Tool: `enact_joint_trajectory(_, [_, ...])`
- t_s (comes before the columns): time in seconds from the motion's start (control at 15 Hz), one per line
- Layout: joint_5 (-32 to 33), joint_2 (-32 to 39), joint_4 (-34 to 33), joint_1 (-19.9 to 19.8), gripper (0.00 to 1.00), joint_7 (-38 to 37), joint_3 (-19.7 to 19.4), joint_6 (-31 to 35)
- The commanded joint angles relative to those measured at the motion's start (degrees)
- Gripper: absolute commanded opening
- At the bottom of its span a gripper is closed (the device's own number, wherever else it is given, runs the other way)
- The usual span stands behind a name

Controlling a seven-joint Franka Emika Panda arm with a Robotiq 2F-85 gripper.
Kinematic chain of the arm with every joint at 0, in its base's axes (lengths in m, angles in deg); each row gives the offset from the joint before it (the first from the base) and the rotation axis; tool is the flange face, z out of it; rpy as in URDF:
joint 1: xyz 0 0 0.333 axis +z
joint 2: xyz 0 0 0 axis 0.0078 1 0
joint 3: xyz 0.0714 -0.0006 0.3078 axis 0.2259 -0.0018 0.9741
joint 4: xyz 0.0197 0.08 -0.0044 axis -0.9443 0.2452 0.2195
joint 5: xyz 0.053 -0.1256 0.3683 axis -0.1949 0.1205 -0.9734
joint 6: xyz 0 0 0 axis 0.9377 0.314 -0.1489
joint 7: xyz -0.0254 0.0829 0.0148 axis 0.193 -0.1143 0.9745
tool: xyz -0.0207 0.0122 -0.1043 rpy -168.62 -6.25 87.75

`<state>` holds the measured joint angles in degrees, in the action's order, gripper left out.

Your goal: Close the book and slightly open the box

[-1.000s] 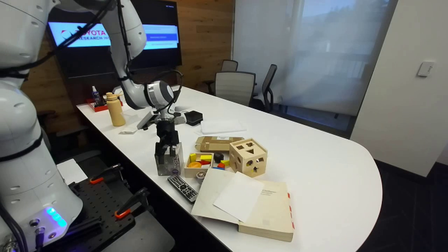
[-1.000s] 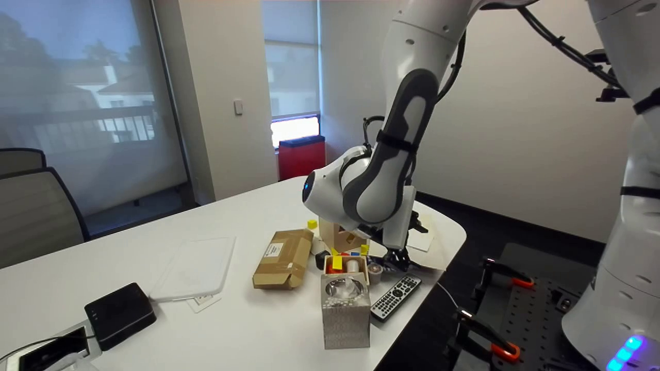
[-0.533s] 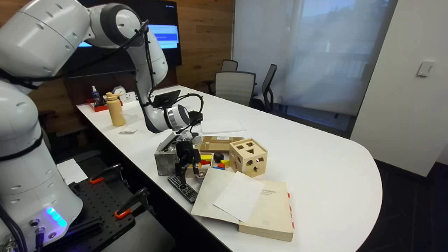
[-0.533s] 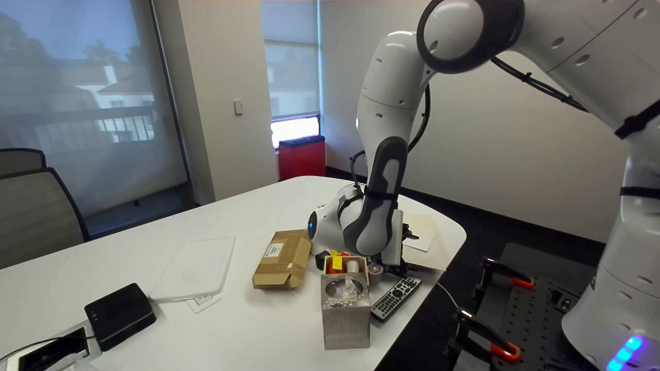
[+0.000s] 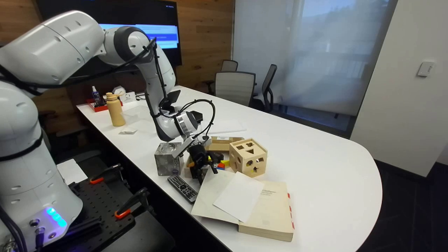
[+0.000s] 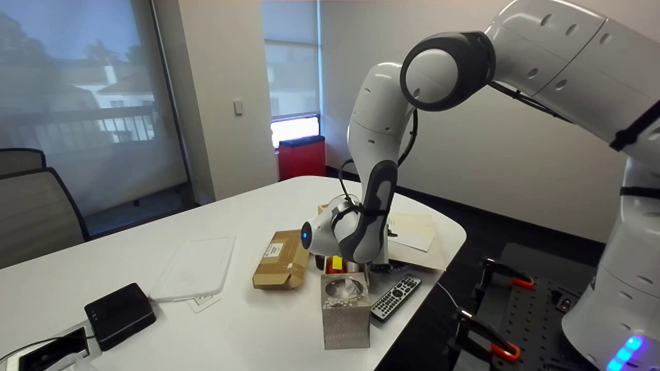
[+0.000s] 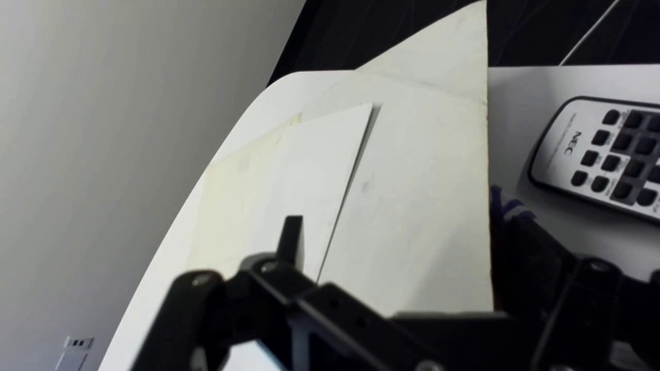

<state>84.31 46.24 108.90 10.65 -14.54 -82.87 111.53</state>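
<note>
Remote control lies just left of the book in an exterior view, so any reach beneath the cover should miss it. Closing the book looks to be the step in hand. The gripper has its fingers well spread, with the cover's free edge running between them in the wrist view; nothing is pinched. Doing this well probably means getting one finger fully beneath that edge before the other bears down, then lifting and carrying the cover rightward over the pages in one slow arc. A hold at the corner may twist the cover; nearer the middle of its edge should be steadier. The white sheet across the book, over both cover and pages, may slide or fold as things turn; I cannot tell whether it is loose.

Relative to the book, the gripper is at the far end of the cover's left edge, one finger above the cover and one just outside the edge; whether the outer one reaches under is unclear. Most of the book, pages included, is right of the gripper and nearer the camera. The box stands close by the book's far side, also right of the gripper, and its top looks closed.
</note>
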Motion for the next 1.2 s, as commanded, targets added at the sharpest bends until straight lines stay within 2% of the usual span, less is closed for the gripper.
enact_joint_trajectory(0.0, [1.55, 0.36, -1.31, -0.34, 1.0, 1.48, -0.32, 0.43])
enact_joint_trajectory(0.67, [3.07, -2.84, -0.45, -0.9, 1.0, 0.26, -1.98, -0.05])
enact_joint_trajectory(1.13, [3.2, -10.57, 3.38, -3.69, 1.0, -0.97, -3.17, 1.83])
